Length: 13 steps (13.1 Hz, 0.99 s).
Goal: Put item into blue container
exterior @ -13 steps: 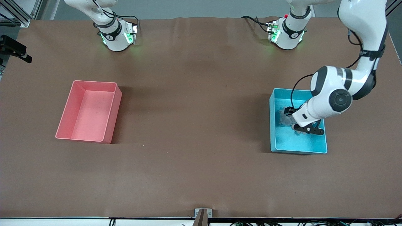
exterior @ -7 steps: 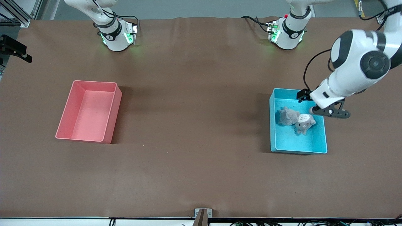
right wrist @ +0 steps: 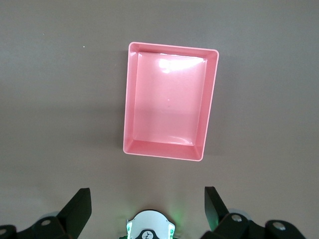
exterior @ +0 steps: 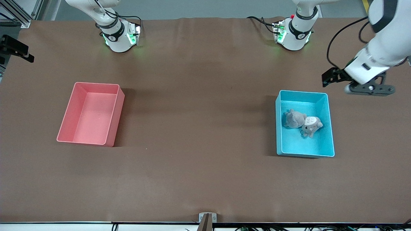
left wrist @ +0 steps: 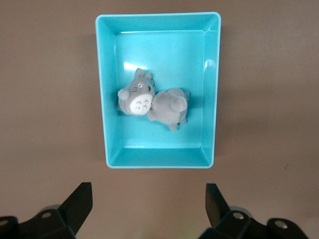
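The blue container point(exterior: 278, 134) sits toward the left arm's end of the table. Two grey plush toys lie side by side in it: one shows a white face and belly point(exterior: 311, 124), the other point(exterior: 293, 118) lies face down. In the left wrist view the container point(left wrist: 105, 109) holds the faced plush point(left wrist: 135, 97) and the plain one point(left wrist: 169, 105). My left gripper point(exterior: 369, 89) hangs open and empty over bare table just outside the container's corner; its fingers point(left wrist: 79, 201) spread wide around nothing. My right gripper point(right wrist: 148, 209) is open, high over its own base, and waits.
A pink bin point(exterior: 91, 114) of the same size stands empty toward the right arm's end, also seen in the right wrist view point(right wrist: 130, 99). Both arm bases point(exterior: 119, 35) point(exterior: 293, 33) stand along the table's back edge. Brown tabletop lies between the two bins.
My left gripper has risen out of the blue container and drawn back toward its base. The two plush toys it covered now lie uncovered in the container.
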Motion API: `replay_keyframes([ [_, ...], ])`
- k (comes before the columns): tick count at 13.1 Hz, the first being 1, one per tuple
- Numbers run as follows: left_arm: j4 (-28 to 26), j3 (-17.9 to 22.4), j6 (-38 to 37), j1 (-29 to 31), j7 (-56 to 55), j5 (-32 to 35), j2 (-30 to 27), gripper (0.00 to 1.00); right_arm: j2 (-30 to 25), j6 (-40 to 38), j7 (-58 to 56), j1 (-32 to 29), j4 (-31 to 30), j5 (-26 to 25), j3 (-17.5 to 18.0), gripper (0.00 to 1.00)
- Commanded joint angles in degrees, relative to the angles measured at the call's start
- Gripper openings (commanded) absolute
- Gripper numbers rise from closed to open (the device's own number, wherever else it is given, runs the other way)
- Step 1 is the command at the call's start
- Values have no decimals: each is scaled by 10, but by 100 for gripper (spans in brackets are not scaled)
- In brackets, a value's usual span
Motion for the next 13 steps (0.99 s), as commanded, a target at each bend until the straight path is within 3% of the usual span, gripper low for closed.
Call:
replay_keyframes([
  [1,93,-2,-75,16,-1,-8,14,100,-13,3,9,0,-13,6,1,100],
  [3,117,-3,-105,52,14,-11,13,100,-13,4,10,0,-13,8,1,100],
  [13,145,-12,-98,59,12,1,37,100,-13,8,8,0,-13,13,1,100],
])
